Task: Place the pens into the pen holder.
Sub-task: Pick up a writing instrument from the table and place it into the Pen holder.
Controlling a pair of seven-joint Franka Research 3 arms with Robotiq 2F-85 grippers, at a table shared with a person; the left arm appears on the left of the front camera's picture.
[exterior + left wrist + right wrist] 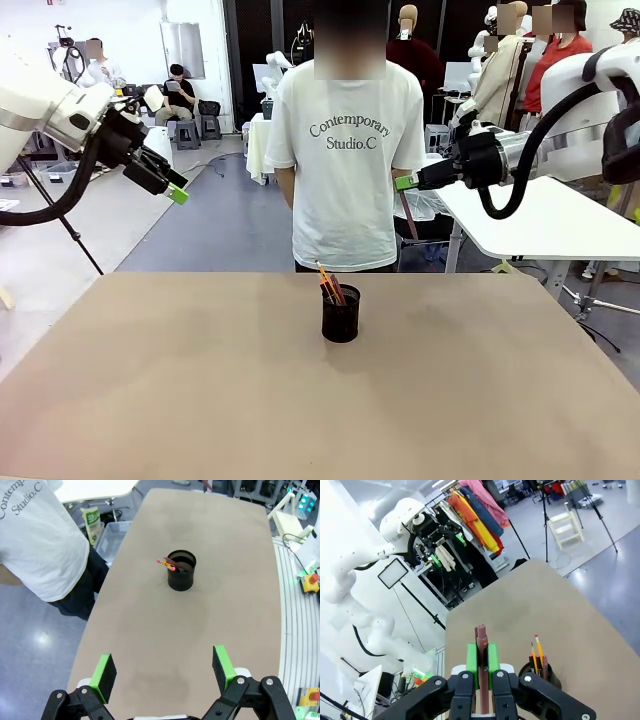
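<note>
The black mesh pen holder [341, 318] stands at the table's middle, towards the far edge. At least four pens [329, 283] lean in it: yellow-orange pencils, a black pen and a dark red pen [170, 566]. My right gripper [482, 661] is shut on a dark red pen [480, 639], whose end sticks out past the green pads. This gripper [404, 183] is held high, right of the person and well above the holder [551, 679]. My left gripper [164, 672] is open and holds nothing. It hangs high at the left [177, 192], looking down at the holder [181, 575].
A person in a white T-shirt [345, 150] stands at the far edge, just behind the holder. The tan tabletop [300, 400] is bare around the holder. A white table [540, 220] stands to the right, beyond my right gripper.
</note>
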